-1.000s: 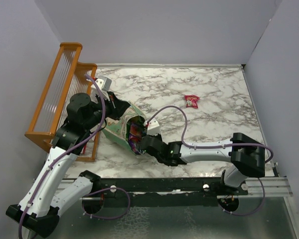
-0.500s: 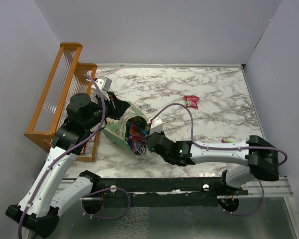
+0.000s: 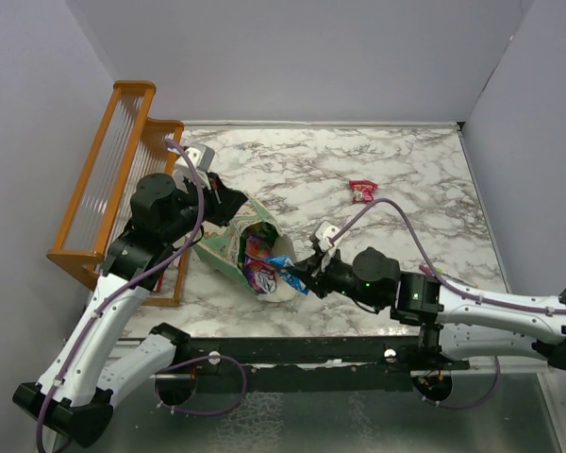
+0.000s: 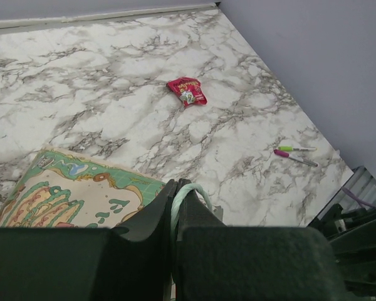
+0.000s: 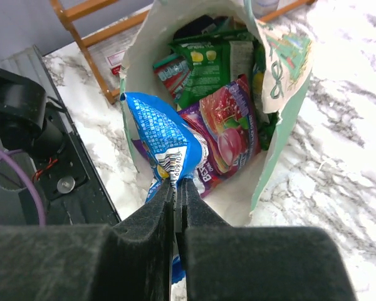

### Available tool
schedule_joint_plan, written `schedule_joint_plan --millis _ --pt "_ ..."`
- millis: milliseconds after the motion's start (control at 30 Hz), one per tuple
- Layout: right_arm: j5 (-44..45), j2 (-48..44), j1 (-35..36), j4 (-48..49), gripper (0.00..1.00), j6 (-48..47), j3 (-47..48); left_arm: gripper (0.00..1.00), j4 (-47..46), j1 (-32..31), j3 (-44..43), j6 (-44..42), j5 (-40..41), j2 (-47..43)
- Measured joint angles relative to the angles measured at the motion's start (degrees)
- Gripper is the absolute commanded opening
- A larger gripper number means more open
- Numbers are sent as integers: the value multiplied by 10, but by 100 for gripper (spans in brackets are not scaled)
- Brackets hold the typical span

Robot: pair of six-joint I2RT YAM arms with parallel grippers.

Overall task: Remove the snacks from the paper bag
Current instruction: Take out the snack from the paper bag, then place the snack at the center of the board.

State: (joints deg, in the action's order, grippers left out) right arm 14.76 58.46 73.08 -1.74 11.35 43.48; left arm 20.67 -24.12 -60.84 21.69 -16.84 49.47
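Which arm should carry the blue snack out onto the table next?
Right. The right pincer is shut on the blue snack, right at the mouth of the paper bag. The left pincer is busy pinching the bag's handle.

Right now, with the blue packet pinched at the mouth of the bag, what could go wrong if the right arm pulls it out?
1. The right gripper pinches the blue packet only by one edge, so it may slip free.
2. The left gripper holds the paper bag only by its thin handle; the bag may slide or the handle tear.
3. The purple packet next to it may get dragged out.
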Motion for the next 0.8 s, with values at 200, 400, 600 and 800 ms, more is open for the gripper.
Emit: schedule_joint_plan --millis 200,400,600,800 --pt "20 -67 0 -49 3 -47 7 0 0 0 0 -7 0 0" --pt "121 -105 0 -79 1 -53 20 0 0 0 0 -11 5 0" --pt "279 -115 0 -89 1 0 4 0 0 0 0 -16 8 0" --pt "410 -105 -12 -120 1 42 -11 0 0 0 0 -19 11 0"
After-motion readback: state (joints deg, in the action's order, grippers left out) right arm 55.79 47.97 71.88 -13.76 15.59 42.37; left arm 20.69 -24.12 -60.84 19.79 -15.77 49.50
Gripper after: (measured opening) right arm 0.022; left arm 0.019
